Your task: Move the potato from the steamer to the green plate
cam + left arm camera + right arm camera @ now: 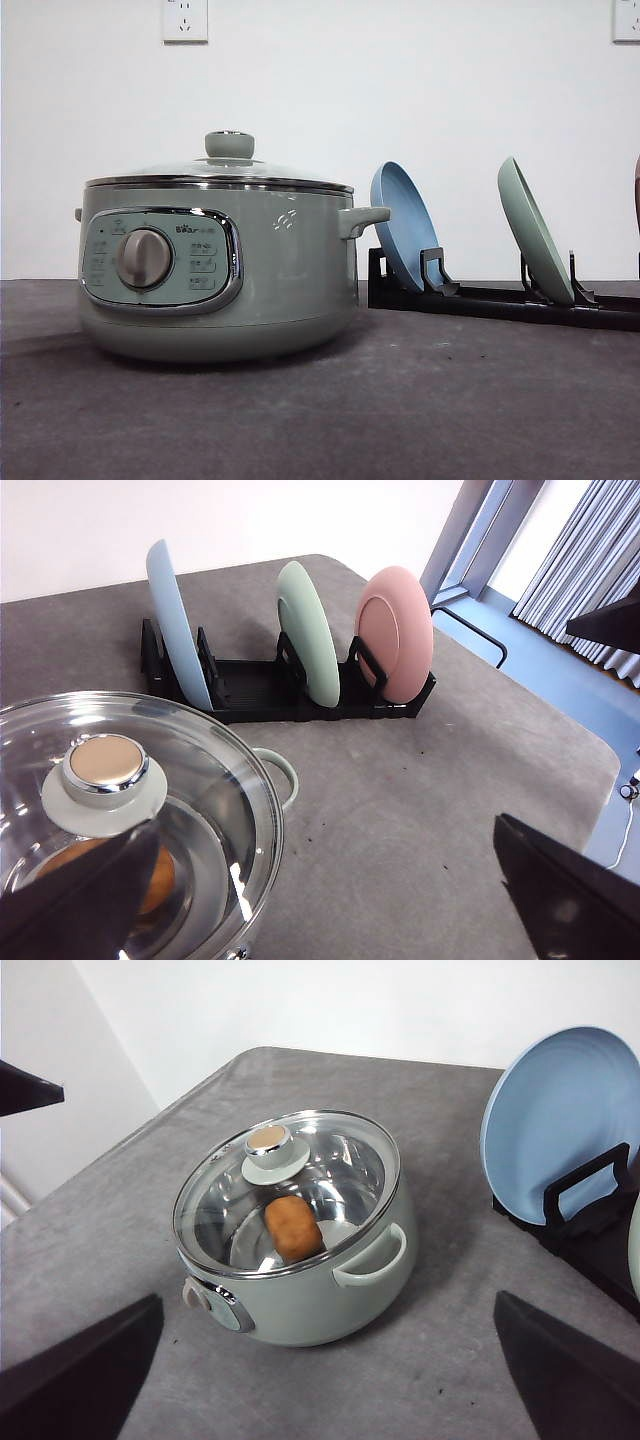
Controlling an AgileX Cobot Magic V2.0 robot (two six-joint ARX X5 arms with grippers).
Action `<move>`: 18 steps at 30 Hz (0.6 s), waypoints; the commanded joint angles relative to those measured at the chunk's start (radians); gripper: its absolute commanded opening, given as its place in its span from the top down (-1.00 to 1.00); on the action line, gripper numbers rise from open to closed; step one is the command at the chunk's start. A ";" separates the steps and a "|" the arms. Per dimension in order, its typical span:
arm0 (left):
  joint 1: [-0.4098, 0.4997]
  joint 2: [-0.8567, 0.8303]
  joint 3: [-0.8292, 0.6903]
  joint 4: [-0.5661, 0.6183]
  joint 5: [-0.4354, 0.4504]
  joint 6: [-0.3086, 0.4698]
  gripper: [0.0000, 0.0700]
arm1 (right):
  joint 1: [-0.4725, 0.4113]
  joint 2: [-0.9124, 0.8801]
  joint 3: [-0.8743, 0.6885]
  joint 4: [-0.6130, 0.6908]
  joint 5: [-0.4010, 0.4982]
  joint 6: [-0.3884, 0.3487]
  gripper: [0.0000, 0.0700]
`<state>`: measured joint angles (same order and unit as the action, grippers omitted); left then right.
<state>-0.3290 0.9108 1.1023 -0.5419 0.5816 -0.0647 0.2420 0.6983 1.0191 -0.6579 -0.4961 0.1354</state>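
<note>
Under lidded steamer point(300, 1260), potato point(293, 1227), unheld.

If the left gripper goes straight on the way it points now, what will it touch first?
Most likely the glass lid of the steamer, near its knob, with the potato beneath it. The left gripper sits open above the lid's edge, though depth is uncertain.

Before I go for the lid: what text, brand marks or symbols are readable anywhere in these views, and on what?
"Bear": brand mark on the steamer control panel, above the silver dial; small, only roughly legible.
Button labels around the dial: too small and blurred to read.
Small pale emblem on the steamer wall right of the panel: a symbol, no letters.
Plates and rack: no text.
</note>
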 commanded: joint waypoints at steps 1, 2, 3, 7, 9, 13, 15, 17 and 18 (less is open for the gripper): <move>-0.005 0.005 0.024 0.011 0.006 0.012 -1.00 | 0.005 0.008 0.019 0.006 0.000 0.040 -0.97; -0.005 0.005 0.024 0.011 0.006 0.012 -1.00 | 0.005 0.016 0.019 0.011 0.002 0.062 -0.96; -0.005 0.005 0.024 0.011 0.006 0.012 -1.00 | 0.005 0.024 0.019 0.019 0.002 0.080 -0.95; -0.005 0.005 0.024 0.011 0.006 0.012 -1.00 | 0.004 0.084 0.028 0.077 0.010 0.130 -0.95; -0.005 0.005 0.024 0.010 0.006 0.012 -1.00 | 0.003 0.131 0.049 0.090 0.035 0.153 -0.95; -0.005 0.005 0.024 0.009 0.006 0.011 -1.00 | -0.015 0.274 0.142 0.052 0.094 0.191 -0.95; -0.005 0.005 0.024 0.009 0.006 0.008 -1.00 | -0.038 0.356 0.202 0.032 0.102 0.184 -0.95; -0.005 0.005 0.024 0.005 0.006 0.007 -1.00 | -0.062 0.433 0.259 0.021 0.104 0.167 -0.95; -0.005 0.005 0.024 0.000 0.006 0.008 -1.00 | -0.077 0.479 0.293 0.021 0.104 0.162 -0.95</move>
<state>-0.3297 0.9108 1.1023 -0.5463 0.5816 -0.0650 0.1705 1.1361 1.2773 -0.6411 -0.3957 0.3004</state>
